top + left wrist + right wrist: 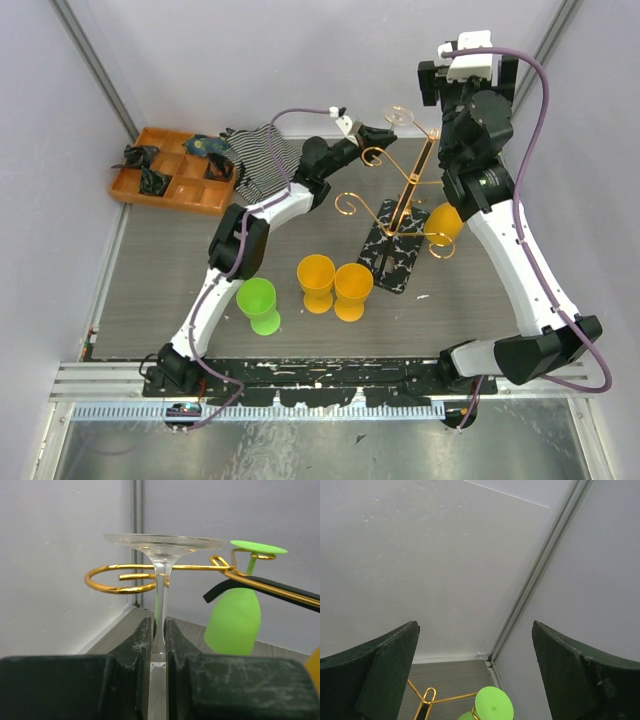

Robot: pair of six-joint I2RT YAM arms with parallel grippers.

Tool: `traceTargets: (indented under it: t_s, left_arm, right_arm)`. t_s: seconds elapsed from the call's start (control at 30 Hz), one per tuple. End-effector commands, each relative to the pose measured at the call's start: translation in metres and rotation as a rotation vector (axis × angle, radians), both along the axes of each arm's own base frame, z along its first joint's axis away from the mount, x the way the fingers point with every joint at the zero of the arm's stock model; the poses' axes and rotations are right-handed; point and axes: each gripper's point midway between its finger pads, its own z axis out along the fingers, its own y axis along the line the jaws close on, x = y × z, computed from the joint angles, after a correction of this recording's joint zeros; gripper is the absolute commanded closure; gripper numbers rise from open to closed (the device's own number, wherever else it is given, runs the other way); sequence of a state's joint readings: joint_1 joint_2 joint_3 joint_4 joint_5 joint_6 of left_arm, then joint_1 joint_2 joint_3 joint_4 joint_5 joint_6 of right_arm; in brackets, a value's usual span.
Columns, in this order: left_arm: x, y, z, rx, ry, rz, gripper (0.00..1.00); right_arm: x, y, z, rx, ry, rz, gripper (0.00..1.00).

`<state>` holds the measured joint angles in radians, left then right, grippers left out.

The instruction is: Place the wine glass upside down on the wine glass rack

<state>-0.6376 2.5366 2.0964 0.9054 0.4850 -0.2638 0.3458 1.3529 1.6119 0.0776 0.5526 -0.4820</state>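
The clear wine glass (161, 587) is upside down, its round foot (400, 115) on top. My left gripper (160, 627) is shut on its stem and holds it high at the back of the table (372, 133). The stem stands at the open end of a gold scroll arm (117, 582) of the wine glass rack (405, 195), which stands on a black speckled base (392, 262). I cannot tell whether the stem touches the wire. My right gripper (474, 630) is open and empty, raised above the rack's far right side, facing the back corner.
A green glass (234, 622) hangs upside down on the rack, its foot (493, 707) below my right gripper. An orange glass (446, 225) hangs on the rack's right. A green cup (258, 305) and two orange cups (316, 280) stand in front. An orange tray (175, 172) and a striped cloth (255, 160) lie back left.
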Motion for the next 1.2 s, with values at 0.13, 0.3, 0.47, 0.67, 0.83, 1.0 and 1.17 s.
traceTargets:
  t_s: [0.13, 0.3, 0.47, 0.67, 0.83, 1.0, 1.17]
  left_arm:
    - [0.014, -0.008, 0.0, -0.016, 0.002, 0.031, 1.0]
    - [0.018, -0.012, -0.004, -0.009, 0.011, 0.033, 1.0]
    - [0.023, -0.013, -0.004, -0.005, 0.012, 0.049, 1.0]
    - [0.038, -0.012, -0.004, -0.002, 0.023, 0.111, 0.96]
    - [0.047, -0.008, -0.007, 0.001, 0.032, 0.151, 0.93]
    - [0.05, -0.003, -0.007, -0.013, 0.04, 0.177, 0.92]
    - [0.049, 0.008, 0.002, -0.031, 0.025, 0.195, 0.95]
  right_arm:
    - [-0.003, -0.006, 0.016, 0.014, -0.052, 0.013, 0.0]
    - [-0.001, -0.008, 0.012, 0.012, -0.045, 0.007, 0.0]
    - [-0.001, -0.011, 0.009, 0.014, -0.038, 0.002, 0.0]
    - [-0.005, -0.014, 0.009, 0.017, -0.038, -0.002, 0.0]
    - [-0.008, -0.015, 0.008, 0.024, -0.038, -0.001, 0.0]
    - [-0.008, -0.015, 0.007, 0.026, -0.036, 0.002, 0.0]
    - [-0.007, -0.015, 0.005, 0.028, -0.034, 0.003, 0.0]
